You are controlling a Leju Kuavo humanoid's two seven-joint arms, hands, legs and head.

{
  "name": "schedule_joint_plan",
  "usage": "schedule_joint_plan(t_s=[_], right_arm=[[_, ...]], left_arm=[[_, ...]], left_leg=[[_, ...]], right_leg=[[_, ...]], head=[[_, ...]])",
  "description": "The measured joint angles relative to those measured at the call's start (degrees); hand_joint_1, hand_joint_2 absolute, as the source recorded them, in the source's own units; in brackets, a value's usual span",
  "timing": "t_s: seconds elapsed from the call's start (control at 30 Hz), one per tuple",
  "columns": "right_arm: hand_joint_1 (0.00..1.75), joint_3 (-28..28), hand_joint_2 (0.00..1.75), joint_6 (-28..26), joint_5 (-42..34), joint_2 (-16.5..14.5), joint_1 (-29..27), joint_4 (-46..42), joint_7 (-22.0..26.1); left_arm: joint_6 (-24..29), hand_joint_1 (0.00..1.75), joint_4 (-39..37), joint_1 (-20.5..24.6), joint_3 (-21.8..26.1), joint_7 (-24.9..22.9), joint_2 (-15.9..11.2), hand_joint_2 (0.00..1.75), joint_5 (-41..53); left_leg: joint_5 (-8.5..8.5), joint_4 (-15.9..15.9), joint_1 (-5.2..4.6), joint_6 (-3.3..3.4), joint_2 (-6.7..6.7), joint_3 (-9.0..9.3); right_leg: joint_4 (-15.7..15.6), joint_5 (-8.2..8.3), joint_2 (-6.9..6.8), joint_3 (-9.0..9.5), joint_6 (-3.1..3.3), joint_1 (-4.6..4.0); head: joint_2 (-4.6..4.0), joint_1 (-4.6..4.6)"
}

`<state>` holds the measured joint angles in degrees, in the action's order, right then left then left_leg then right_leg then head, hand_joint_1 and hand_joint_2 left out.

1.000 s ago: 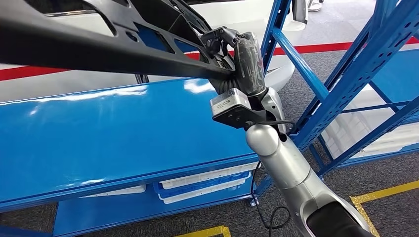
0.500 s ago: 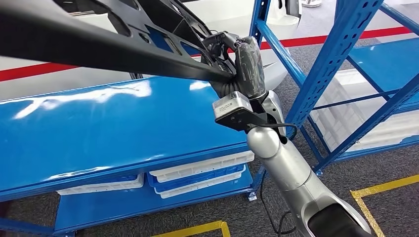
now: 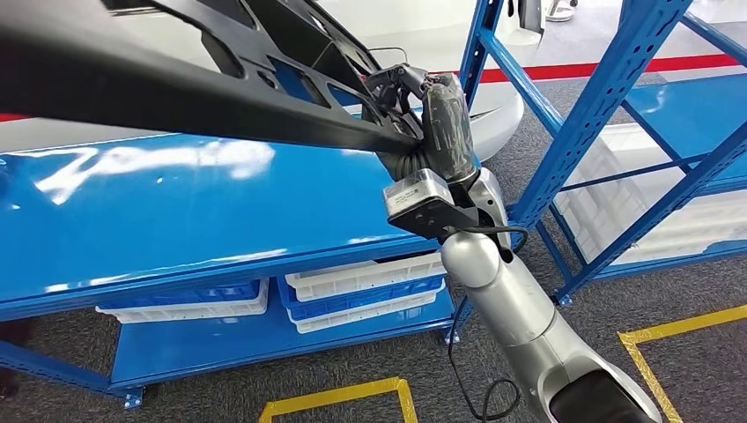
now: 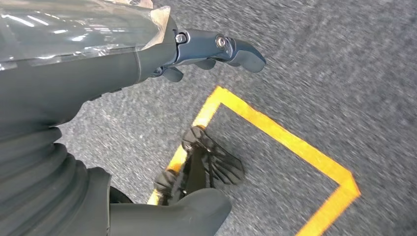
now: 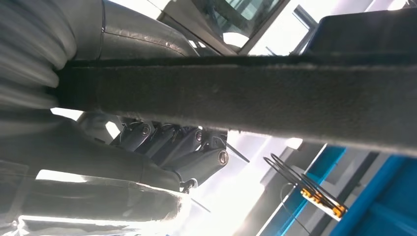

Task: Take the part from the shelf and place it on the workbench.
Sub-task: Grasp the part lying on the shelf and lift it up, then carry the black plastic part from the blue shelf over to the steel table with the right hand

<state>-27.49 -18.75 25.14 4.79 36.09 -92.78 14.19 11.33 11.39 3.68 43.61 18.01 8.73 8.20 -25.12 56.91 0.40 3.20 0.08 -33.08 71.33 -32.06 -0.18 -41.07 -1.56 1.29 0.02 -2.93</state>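
- Since a second ago, the camera has swung: the blue shelf (image 3: 220, 211) sits higher, more of its white trays (image 3: 366, 280) showing.
- Black part (image 3: 176, 79) spans the upper head view, held above the shelf.
- Right robot hand (image 3: 414, 106) clamps the part's end.
- Left robot hand (image 4: 147, 54) hangs spread over yellow-taped floor (image 4: 295, 142).
- No writing readable.

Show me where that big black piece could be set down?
The glossy blue top is bare from its front edge to the white wall behind. Below it is crowded with white trays. The right hand holds the black part above.
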Motion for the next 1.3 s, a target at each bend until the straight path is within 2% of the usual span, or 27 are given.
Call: schedule_joint_plan(t_s=[0.07, 0.1, 0.13, 0.2, 0.27, 0.33, 0.37, 0.4, 0.47, 0.5, 0.53, 0.57, 0.6, 0.67, 0.73, 0.77, 0.87, 0.9, 0.97, 1.0, 1.03, 1.07, 1.1, 1.17, 1.23, 1.27, 1.3], right_arm=[[1.75, 0.0, 1.75, 0.0, -0.2, 0.0, -0.8, 0.0, 0.2], [1.75, 0.0, 1.75, 0.0, -0.3, 0.1, -1.1, 0.0, 0.4], [1.75, 0.0, 1.75, 0.0, -0.4, 0.0, -1.3, 0.0, 0.6], [1.75, 0.0, 1.75, 0.0, -0.4, 0.0, -1.5, -0.3, 1.0], [1.75, 0.1, 1.75, -0.1, -0.3, -0.1, -1.7, -0.6, 1.2], [1.75, 0.1, 1.75, -0.3, -0.3, -0.1, -2.1, -0.8, 1.3], [1.75, 0.2, 1.75, -0.3, -0.3, -0.2, -2.2, -0.8, 1.3], [1.75, 0.2, 1.75, -0.3, -0.2, -0.3, -2.4, -0.9, 1.3], [1.75, 0.2, 1.75, -0.3, 0.0, -0.8, -2.7, -1.0, 1.3], [1.75, 0.2, 1.75, -0.3, 0.2, -1.0, -2.9, -1.0, 1.3], [1.75, 0.2, 1.75, -0.3, 0.3, -1.1, -3.0, -1.1, 1.4], [1.75, 0.2, 1.75, -0.3, 0.3, -1.2, -3.2, -1.1, 1.4], [1.75, 0.2, 1.75, -0.3, 0.4, -1.3, -3.4, -1.1, 1.4], [1.75, 0.3, 1.75, -0.3, 0.4, -1.4, -3.5, -1.1, 1.4], [1.75, 0.4, 1.75, -0.2, 0.3, -1.5, -3.4, -1.2, 1.3], [1.75, 0.5, 1.75, -0.1, 0.3, -1.6, -3.4, -1.2, 1.3], [1.75, 0.8, 1.75, 0.1, 0.3, -1.6, -3.4, -1.2, 1.3], [1.75, 1.0, 1.75, 0.1, 0.3, -1.6, -3.5, -1.2, 1.3], [1.75, 1.2, 1.75, 0.1, 0.2, -1.5, -3.5, -1.2, 1.3], [1.75, 1.2, 1.75, 0.1, 0.2, -1.5, -3.6, -1.2, 1.3], [1.75, 1.2, 1.75, 0.1, 0.2, -1.4, -3.6, -1.2, 1.3], [1.75, 1.3, 1.75, 0.1, 0.1, -1.4, -3.7, -1.2, 1.3], [1.75, 1.3, 1.75, 0.1, 0.1, -1.4, -3.8, -1.2, 1.3], [1.75, 1.3, 1.75, 0.1, 0.0, -1.4, -3.8, -1.2, 1.3], [1.75, 1.4, 1.75, 0.2, -0.2, -1.4, -3.7, -1.2, 1.3], [1.75, 1.5, 1.75, 0.3, -0.4, -1.4, -3.6, -1.3, 1.3], [1.75, 1.7, 1.75, 0.5, -0.5, -1.4, -3.5, -1.3, 1.3]], left_arm=[[0.4, 0.00, 0.0, 0.0, 0.1, 0.0, 0.0, 1.75, 0.0], [0.6, 0.00, 0.0, 0.0, 0.2, 0.0, 0.1, 1.75, 0.0], [0.8, 0.00, 0.0, 0.0, 0.4, 0.1, 0.2, 1.75, 0.0], [1.2, 0.00, 0.0, 0.1, 0.6, 0.2, 0.3, 1.75, 0.0], [1.6, 0.00, 0.0, 0.1, 0.8, 0.3, 0.3, 1.75, -0.2], [1.9, 0.00, 0.0, 0.0, 1.1, 0.3, 0.2, 1.75, -0.3], [2.1, 0.00, 0.0, 0.0, 1.3, 0.3, 0.2, 1.75, -0.4], [2.2, 0.00, 0.0, 0.0, 1.4, 0.3, 0.2, 1.75, -0.6], [2.5, 0.00, 0.0, 0.0, 1.6, 0.2, 0.2, 1.75, -0.8], [2.5, 0.00, 0.0, 0.0, 1.7, 0.2, 0.2, 1.75, -0.9], [2.6, 0.00, 0.0, 0.0, 1.8, 0.2, 0.2, 1.75, -1.0], [2.7, 0.00, 0.0, 0.0, 1.9, 0.2, 0.1, 1.75, -1.0], [2.9, 0.00, 0.0, 0.0, 2.0, 0.2, 0.1, 1.75, -1.0], [3.0, 0.00, 0.0, 0.0, 2.3, 0.2, 0.1, 1.75, -0.9], [3.1, 0.00, 0.0, 0.1, 2.4, 0.2, 0.0, 1.75, -0.9], [3.1, 0.00, 0.0, 0.2, 2.5, 0.2, 0.0, 1.75, -0.8], [3.1, 0.00, 0.0, 0.2, 2.6, 0.1, 0.1, 1.75, -0.8], [3.1, 0.00, 0.0, 0.2, 2.6, 0.1, 0.1, 1.75, -0.8], [3.1, 0.00, 0.0, 0.2, 2.6, 0.1, 0.1, 1.75, -0.7], [3.1, 0.00, 0.0, 0.2, 2.6, 0.1, 0.0, 1.75, -0.7], [3.1, 0.00, 0.0, 0.2, 2.6, 0.1, 0.0, 1.75, -0.7], [3.1, 0.00, 0.0, 0.2, 2.6, 0.1, 0.0, 1.75, -0.7], [3.1, 0.00, 0.0, 0.2, 2.7, 0.1, 0.1, 1.75, -0.6], [3.1, 0.00, 0.0, 0.2, 2.7, 0.0, 0.1, 1.75, -0.6], [3.1, 0.00, 0.0, 0.2, 2.7, 0.0, 0.1, 1.75, -0.5], [3.1, 0.00, 0.0, 0.2, 2.7, 0.0, 0.1, 1.75, -0.5], [3.2, 0.00, 0.0, 0.2, 2.7, -0.1, 0.1, 1.75, -0.4]], left_leg=[[1.10, 0.1, -0.24, 0.05, -0.01, -1.48], [1.65, 0.1, -0.37, 0.00, -0.03, -2.19], [2.19, 0.2, -0.47, -0.10, -0.08, -2.81], [3.15, 0.4, -0.77, -0.50, -0.17, -3.76], [4.03, 0.4, -0.91, -1.06, -0.20, -4.16], [4.51, 0.5, -0.76, -1.66, -0.28, -4.40], [3.59, 1.1, -0.59, -2.03, -0.31, -4.76], [1.63, 2.6, -0.40, -2.45, -0.33, -5.39], [-4.24, 8.9, 0.06, -3.34, -0.30, -7.40], [-6.48, 12.7, 0.25, -3.73, -0.30, -8.33], [-7.41, 15.7, 0.46, -4.08, -0.29, -8.80], [-6.99, 17.1, 0.68, -4.36, -0.27, -8.46], [-5.63, 16.4, 0.92, -4.55, -0.25, -7.10], [-3.22, 10.0, 1.31, -4.74, -0.24, -1.73], [-3.48, 3.0, 1.17, -4.46, -0.44, 2.97], [-3.99, 1.3, 0.95, -4.14, -0.53, 3.84], [-3.05, 0.4, 0.57, -2.30, -0.37, 3.12], [-2.38, 0.2, 0.54, -1.48, -0.22, 2.56], [-1.02, 0.1, 0.38, -0.43, -0.01, 1.05], [-0.33, 0.1, 0.29, -0.17, 0.03, 0.15], [0.32, 0.1, 0.20, -0.15, 0.05, -0.72], [0.97, 0.1, 0.12, -0.17, 0.07, -1.56], [1.64, 0.2, 0.07, -0.24, 0.07, -2.43], [2.94, 0.3, 0.00, -0.56, 0.03, -3.97], [4.12, 0.5, -0.20, -1.08, -0.08, -5.03], [4.72, 0.5, -0.25, -1.39, -0.10, -5.28], [5.31, 0.3, -0.28, -1.72, -0.11, -5.40]], right_leg=[[3.6, -0.62, 0.01, 0.31, -0.55, -0.09], [2.2, 0.36, 0.01, 2.08, -0.94, -0.20], [-1.2, 1.43, 0.01, 4.93, -1.11, -0.34], [-10.2, 2.06, 0.03, 11.45, -0.67, -0.79], [-15.0, 1.44, 0.08, 14.16, 0.09, -1.23], [-15.5, 1.89, 0.02, 13.65, 0.79, -0.97], [-15.5, 2.38, -0.08, 13.44, 1.32, -0.67], [-15.6, 2.97, -0.19, 13.10, 1.89, -0.34], [-15.6, 4.29, -0.34, 11.95, 2.57, -0.16], [-15.5, 4.90, -0.36, 11.16, 2.63, -0.18], [-15.4, 5.49, -0.37, 10.35, 2.51, -0.18], [-15.3, 5.99, -0.39, 9.55, 2.31, -0.14], [-15.1, 6.45, -0.40, 8.78, 2.09, -0.07], [-14.5, 7.15, -0.41, 7.45, 1.46, 0.07], [-14.0, 7.79, -0.46, 6.57, 0.59, -0.03], [-13.9, 8.18, -0.51, 6.31, 0.12, -0.13], [-13.6, 8.62, -0.54, 5.48, -1.04, -0.25], [-12.3, 7.32, -0.46, 4.69, -0.93, -0.26], [-6.5, 2.61, -0.28, 2.39, -0.17, -0.21], [-2.4, 0.18, -0.24, 1.22, 0.08, -0.21], [1.0, -1.16, -0.21, 0.61, -0.03, -0.21], [3.1, -1.45, -0.19, 0.63, -0.38, -0.22], [3.2, -0.61, -0.17, 1.74, -0.90, -0.25], [-2.7, 1.62, -0.14, 7.07, -1.44, -0.36], [-11.7, 1.48, -0.07, 13.40, -0.95, -0.76], [-14.6, 0.92, 0.00, 14.99, -0.51, -0.98], [-15.8, 0.69, 0.07, 15.37, -0.13, -1.24]], head=[[0.00, -0.01], [0.00, -0.01], [0.00, -0.01], [0.00, 0.01], [0.00, 0.07], [0.00, 0.13], [0.00, 0.15], [0.00, 0.19], [0.00, 0.27], [-0.01, 0.29], [-0.01, 0.30], [-0.01, 0.31], [-0.01, 0.31], [-0.01, 0.32], [0.00, 0.24], [0.00, 0.21], [0.00, 0.16], [0.00, 0.09], [0.00, -0.04], [0.00, -0.12], [0.00, -0.11], [0.00, -0.11], [0.00, -0.11], [0.00, -0.11], [0.00, -0.07], [0.00, -0.03], [0.00, 0.01]])
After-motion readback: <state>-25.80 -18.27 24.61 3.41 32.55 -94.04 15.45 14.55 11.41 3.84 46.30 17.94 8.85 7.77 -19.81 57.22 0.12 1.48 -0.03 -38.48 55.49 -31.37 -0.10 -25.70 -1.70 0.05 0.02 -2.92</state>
